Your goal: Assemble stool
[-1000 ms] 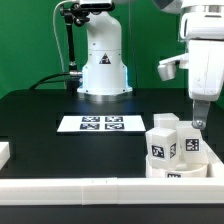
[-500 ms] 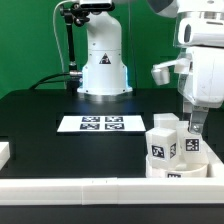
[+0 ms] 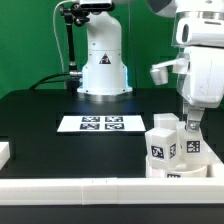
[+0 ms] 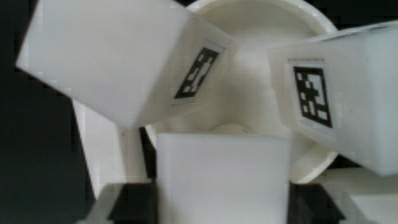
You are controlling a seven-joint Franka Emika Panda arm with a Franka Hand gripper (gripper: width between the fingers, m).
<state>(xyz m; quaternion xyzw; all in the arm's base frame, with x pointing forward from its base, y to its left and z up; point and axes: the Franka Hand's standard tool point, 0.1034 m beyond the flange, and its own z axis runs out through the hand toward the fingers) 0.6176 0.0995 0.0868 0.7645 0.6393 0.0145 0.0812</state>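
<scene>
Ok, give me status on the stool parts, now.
Hand down at the legs, one leg between the jaws, grip unconfirmed. Seat right beneath. Two other legs crowd either side.

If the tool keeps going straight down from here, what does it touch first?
Most likely the leg between its fingers, standing among the other legs on the seat; depth is unclear, so it may already touch.

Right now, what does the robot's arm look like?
The arm is chunky and white, with smooth rounded shells and a boxy part lower down. A small grey piece sticks out on its side. The gripper at the bottom is thin and light grey, with two black-tipped fingers. I can't see any cables or writing on it.
</scene>
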